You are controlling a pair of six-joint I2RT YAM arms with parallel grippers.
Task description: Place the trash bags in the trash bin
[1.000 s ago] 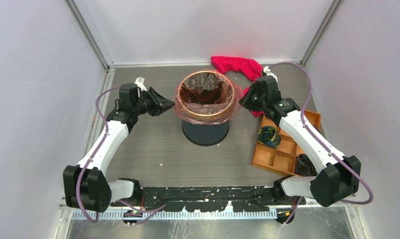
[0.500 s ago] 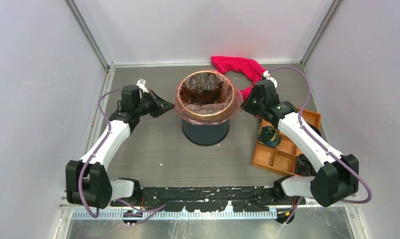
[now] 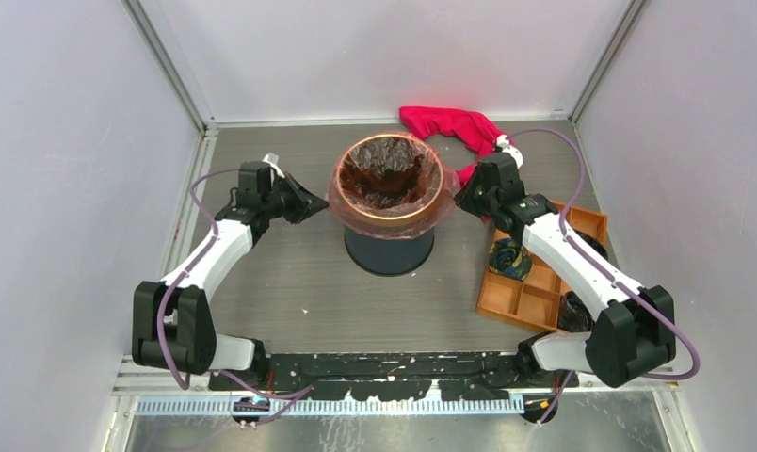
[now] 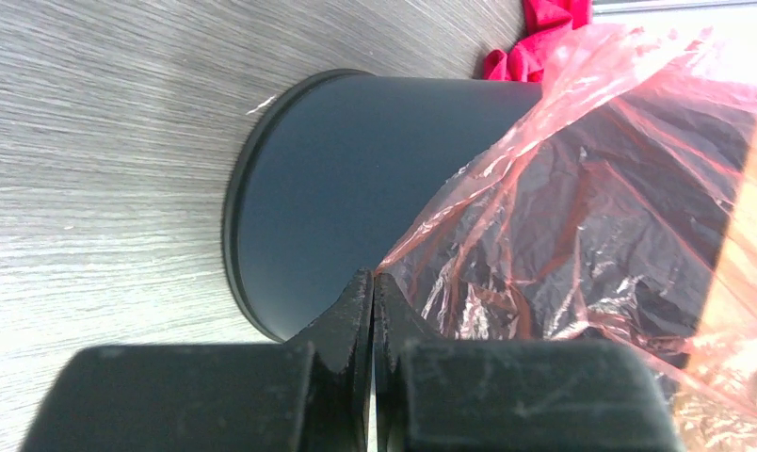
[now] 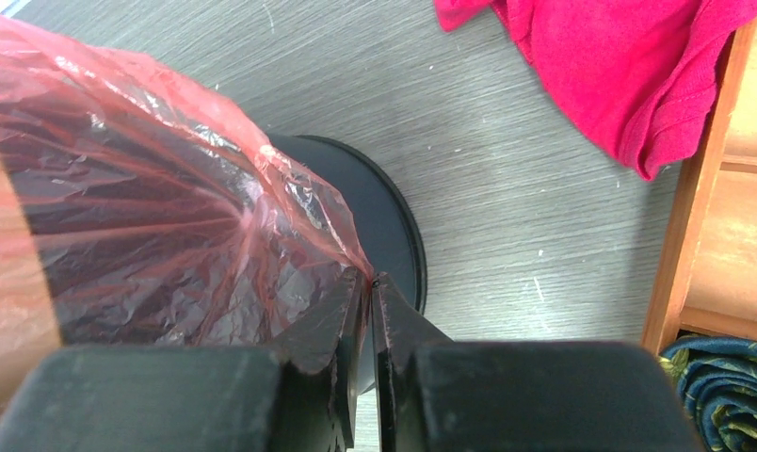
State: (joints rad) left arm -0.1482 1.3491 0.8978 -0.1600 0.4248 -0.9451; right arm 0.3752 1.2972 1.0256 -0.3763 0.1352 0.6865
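At nine and three o'clock of the trash bin (image 3: pixel 389 252), the left gripper (image 4: pixel 374 282) and right gripper (image 5: pixel 370 282) have just clamped shut, each apparently pinching the hem of the trash bag (image 4: pixel 563 217) draped over its rim, ready for tugging down; magenta cloth (image 3: pixel 447 124) at one o'clock and orange tray (image 3: pixel 535 282) at four crowd the right arm.

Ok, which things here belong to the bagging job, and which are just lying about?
Job: bag, lining the bin and draped over its rim; left gripper and right gripper, each pinching the bag's edge.
Lying about: cloth behind the bin; tray by the right arm.
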